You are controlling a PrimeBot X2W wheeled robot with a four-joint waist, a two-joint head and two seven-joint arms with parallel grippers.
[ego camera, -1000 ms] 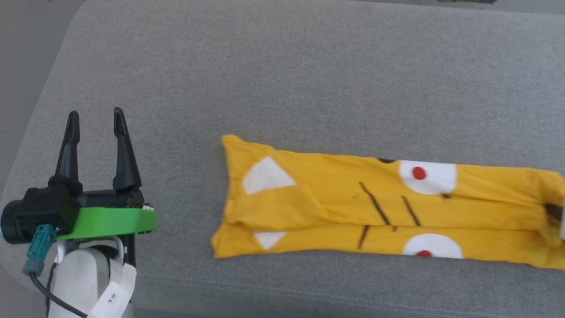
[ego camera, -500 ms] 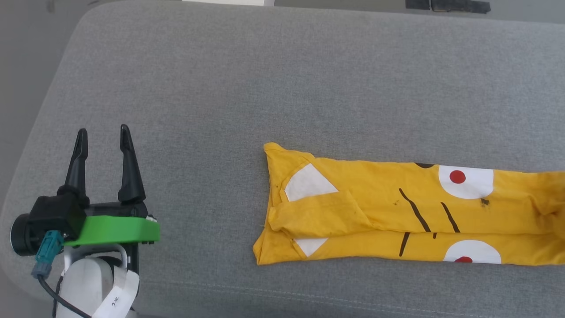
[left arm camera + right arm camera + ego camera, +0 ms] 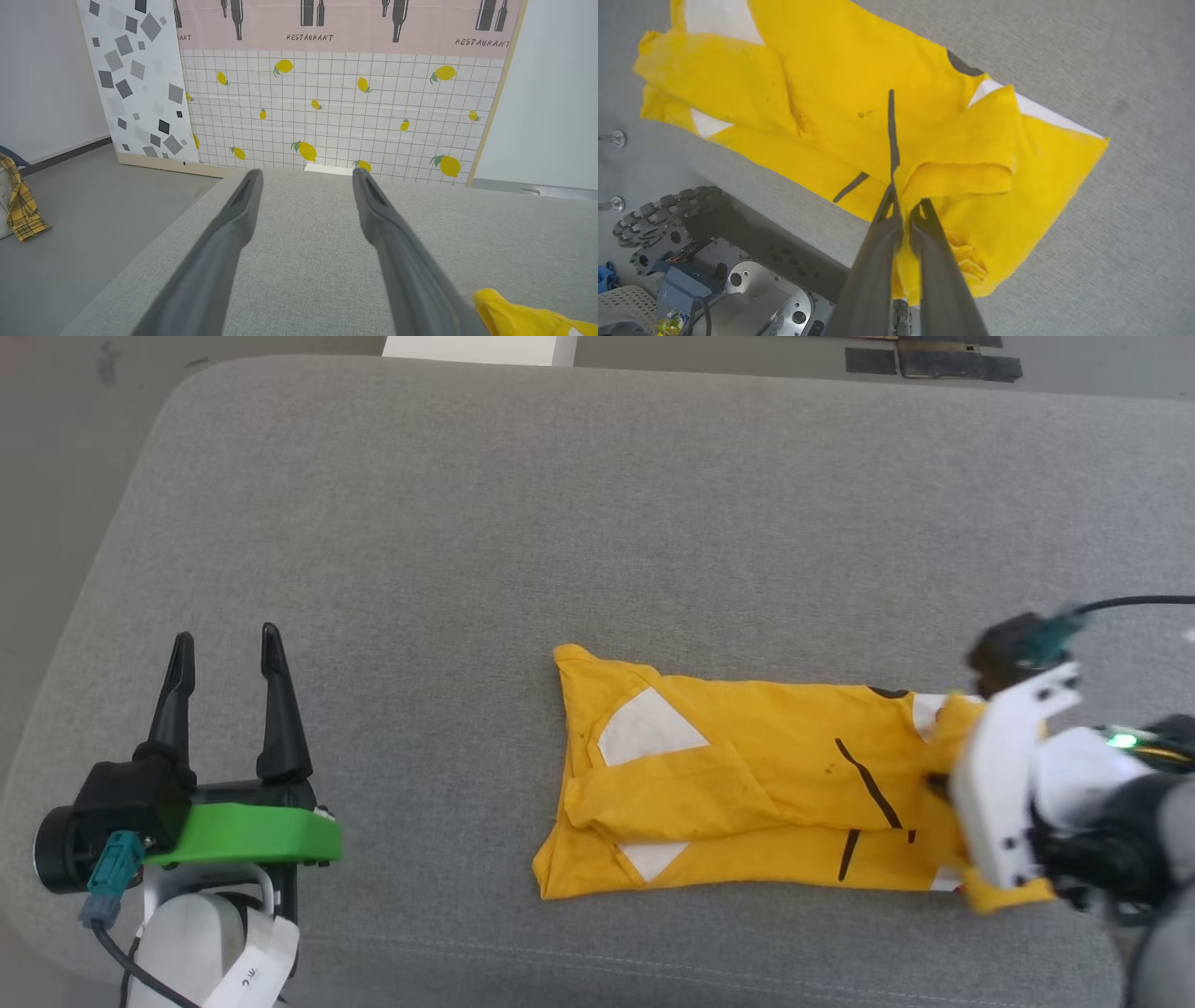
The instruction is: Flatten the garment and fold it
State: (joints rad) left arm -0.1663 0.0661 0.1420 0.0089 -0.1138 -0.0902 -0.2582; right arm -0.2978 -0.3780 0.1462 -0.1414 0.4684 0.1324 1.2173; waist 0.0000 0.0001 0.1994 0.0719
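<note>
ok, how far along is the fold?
Done: the garment lies on the grey cushion as a narrow strip, both sides folded in. In hand: the right gripper is shut on its right end, which is lifted and doubled over the body. To do: laying that fold flat and any final fold; the left gripper is open, off the cloth.

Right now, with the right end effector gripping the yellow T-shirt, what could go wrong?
The right end effector pinches a wad of the bright yellow cotton T-shirt, so the fold may skew. Nothing pins the far end; the open left end effector sits apart, so cloth may drag across the grey cushion.
</note>
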